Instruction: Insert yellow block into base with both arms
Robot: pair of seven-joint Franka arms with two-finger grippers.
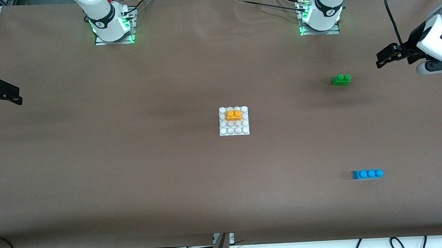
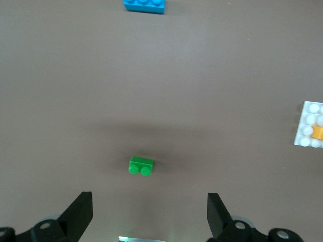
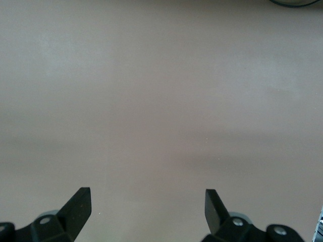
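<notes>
My left gripper (image 2: 150,214) and right gripper (image 3: 148,212): both spread wide, holding nothing. Yellow block (image 1: 234,115) seated on base (image 1: 234,131), studs up.

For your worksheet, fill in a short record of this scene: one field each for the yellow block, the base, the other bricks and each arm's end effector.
yellow block: seated on the base's studs, held by nothing
base: mid-table
green brick: toward the left arm's end
blue brick: nearer the front camera than the green brick
left end effector: open, empty, waiting near the green brick
right end effector: open, empty, at the right arm's end of the table
</notes>
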